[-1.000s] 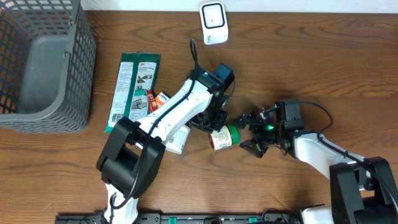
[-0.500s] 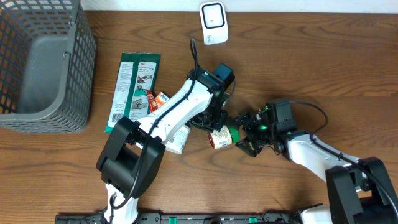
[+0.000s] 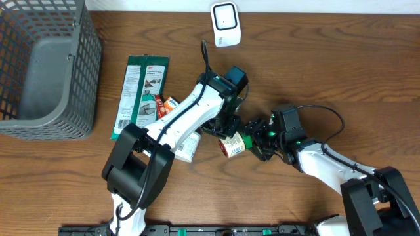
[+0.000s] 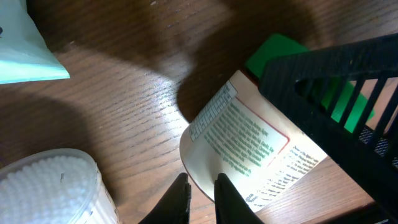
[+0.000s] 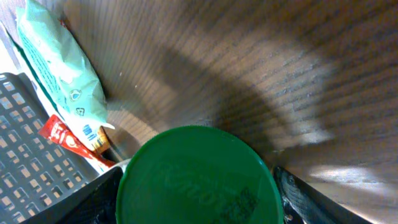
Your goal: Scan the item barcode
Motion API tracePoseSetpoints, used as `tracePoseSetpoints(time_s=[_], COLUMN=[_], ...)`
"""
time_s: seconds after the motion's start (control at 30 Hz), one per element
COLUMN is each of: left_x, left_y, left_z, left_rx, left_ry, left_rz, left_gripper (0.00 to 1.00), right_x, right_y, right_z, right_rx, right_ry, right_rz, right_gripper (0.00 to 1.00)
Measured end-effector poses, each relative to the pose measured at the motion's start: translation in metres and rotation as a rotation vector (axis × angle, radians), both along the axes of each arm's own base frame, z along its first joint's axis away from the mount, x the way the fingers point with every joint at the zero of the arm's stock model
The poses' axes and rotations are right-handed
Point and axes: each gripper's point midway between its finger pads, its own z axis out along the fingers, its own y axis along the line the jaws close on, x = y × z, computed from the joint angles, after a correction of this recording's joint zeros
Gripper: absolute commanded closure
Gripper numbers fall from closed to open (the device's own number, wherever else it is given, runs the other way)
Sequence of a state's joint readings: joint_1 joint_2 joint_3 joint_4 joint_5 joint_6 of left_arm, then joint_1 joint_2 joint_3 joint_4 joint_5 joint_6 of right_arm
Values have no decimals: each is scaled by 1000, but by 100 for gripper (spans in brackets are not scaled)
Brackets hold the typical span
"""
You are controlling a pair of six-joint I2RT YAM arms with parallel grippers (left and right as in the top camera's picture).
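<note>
The item is a small jar (image 3: 231,145) lying on its side, with a cream printed label (image 4: 249,143) and a green lid (image 5: 196,180). No barcode shows on the faces in view. My left gripper (image 4: 200,182) hangs over the jar's bottom end, its tips almost together with nothing between them. My right gripper (image 3: 254,139) is open around the green lid, one finger (image 5: 93,196) on each side and close against it. The white scanner (image 3: 225,24) stands at the table's far edge.
A grey wire basket (image 3: 92,78) fills the back left corner. A green packet (image 3: 141,85), a red sachet (image 3: 168,103) and a white tub of cotton swabs (image 4: 43,186) lie left of the jar under my left arm.
My right gripper has slid left onto the jar's green lid, and its jaws have narrowed around it. The left arm and the jar have stayed put.
</note>
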State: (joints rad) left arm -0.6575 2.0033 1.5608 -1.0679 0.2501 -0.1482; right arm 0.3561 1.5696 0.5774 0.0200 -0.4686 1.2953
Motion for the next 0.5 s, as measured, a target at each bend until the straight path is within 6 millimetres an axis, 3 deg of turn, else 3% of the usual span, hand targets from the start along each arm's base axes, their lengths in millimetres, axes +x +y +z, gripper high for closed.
tracePoseSetpoints(time_s=[0.03, 0.27, 0.5], left_x=[0, 14, 58], left_y=[0, 3, 26], left_z=[0, 9, 60], left_rx=[-1, -25, -113], left_ry=[-1, -35, -200], left_rz=[0, 25, 141], left_gripper=[78, 72, 71], right_x=[0, 12, 15], right_y=[0, -4, -5], right_z=[0, 1, 2], right_rx=[-3, -52, -92], right_ry=[-4, -87, -140], right_rz=[2, 15, 69], right_gripper=[27, 35, 25])
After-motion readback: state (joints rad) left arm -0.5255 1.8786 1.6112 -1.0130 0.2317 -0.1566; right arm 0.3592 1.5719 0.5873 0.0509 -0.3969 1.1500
